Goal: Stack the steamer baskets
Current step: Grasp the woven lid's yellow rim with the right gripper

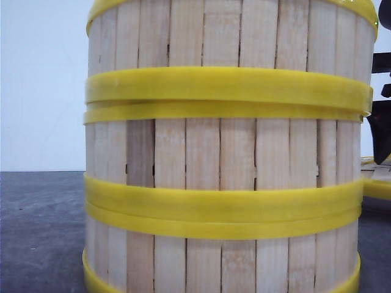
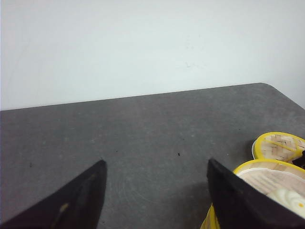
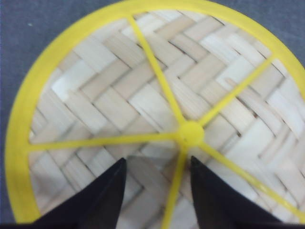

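Grey table (image 2: pixel 143 143), stacked steamer baskets (image 1: pixel 226 152) filling front view, woven lid (image 3: pixel 157 114) beneath right claw (image 3: pixel 157 167)

Dark grey table (image 2: pixel 143 133) — stacked steamer baskets (image 1: pixel 226 152), woven lid (image 3: pixel 157 109) lie on it.

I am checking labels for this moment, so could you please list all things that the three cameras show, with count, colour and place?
steamer baskets: three in one stack, pale slats with yellow rims, filling the front view close to the camera; something pale lies in the top one.
woven lid: one, pale bamboo weave, yellow rim and spokes, lying flat on the table directly under the right gripper, beside the stack.
table: one, dark grey.
wall: plain white, behind the table.
left gripper: black fingers apart, nothing between them, above bare table beside the stack.
right gripper: black fingers apart, either side of one yellow spoke near the lid's hub; whether they touch it, I cannot tell.
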Robot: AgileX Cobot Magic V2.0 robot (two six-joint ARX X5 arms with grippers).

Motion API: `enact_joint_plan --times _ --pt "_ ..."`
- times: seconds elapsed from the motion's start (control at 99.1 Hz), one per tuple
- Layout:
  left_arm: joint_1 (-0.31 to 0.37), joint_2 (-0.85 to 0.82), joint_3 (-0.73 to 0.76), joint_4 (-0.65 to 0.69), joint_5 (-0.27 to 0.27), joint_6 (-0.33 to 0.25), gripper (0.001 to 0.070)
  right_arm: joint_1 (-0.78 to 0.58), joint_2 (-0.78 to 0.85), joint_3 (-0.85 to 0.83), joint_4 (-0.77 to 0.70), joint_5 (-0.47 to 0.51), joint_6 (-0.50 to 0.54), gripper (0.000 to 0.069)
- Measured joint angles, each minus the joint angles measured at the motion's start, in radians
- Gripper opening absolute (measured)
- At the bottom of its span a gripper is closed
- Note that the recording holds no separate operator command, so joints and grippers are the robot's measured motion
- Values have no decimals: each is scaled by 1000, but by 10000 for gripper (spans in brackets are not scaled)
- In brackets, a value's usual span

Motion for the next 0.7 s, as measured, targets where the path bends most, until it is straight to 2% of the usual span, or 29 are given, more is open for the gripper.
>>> enact_joint_plan --times 0.121,0.232,0.313,0.697 --pt "0 0 0 0 0 0 399 0 8 1 26 2 15 232" --pt "0 0 0 0 0 0 399 -2 12 0 44 19 32 82" --pt "0 0 0 0 0 0 399 -8 12 0 40 29 38 27" --pt "0 0 0 2 0 0 397 -35 -22 0 -1 5 43 10"
